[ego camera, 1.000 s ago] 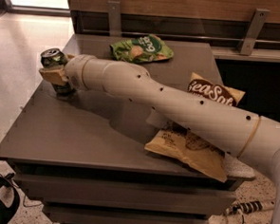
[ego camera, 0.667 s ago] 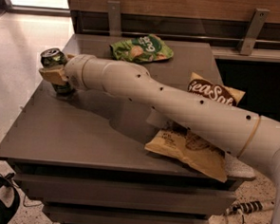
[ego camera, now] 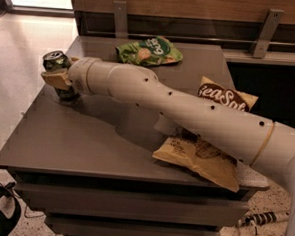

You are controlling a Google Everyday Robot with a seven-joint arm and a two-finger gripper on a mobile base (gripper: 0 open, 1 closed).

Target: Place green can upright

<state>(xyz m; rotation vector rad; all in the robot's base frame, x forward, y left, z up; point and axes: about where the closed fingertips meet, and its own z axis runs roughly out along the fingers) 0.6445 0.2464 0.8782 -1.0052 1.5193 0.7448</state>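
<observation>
While three chip bags (ego camera: 149,51) (ego camera: 225,96) (ego camera: 197,160) lie on one table (ego camera: 76,135), one gripper (ego camera: 59,80) opens around one upright green can (ego camera: 56,61).

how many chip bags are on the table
3: green chip bag at the back, brown sea salt bag right, tan bag front right under the arm. Gripper opens around green can at left edge.

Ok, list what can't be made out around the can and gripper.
Camera view only:
- The green can: its side is covered by the gripper at the table's left edge.
- Can's bottom: in shadow under the arm; contact with the table unclear.
- The tan bag and the brown bag: partly hidden by the arm.
</observation>
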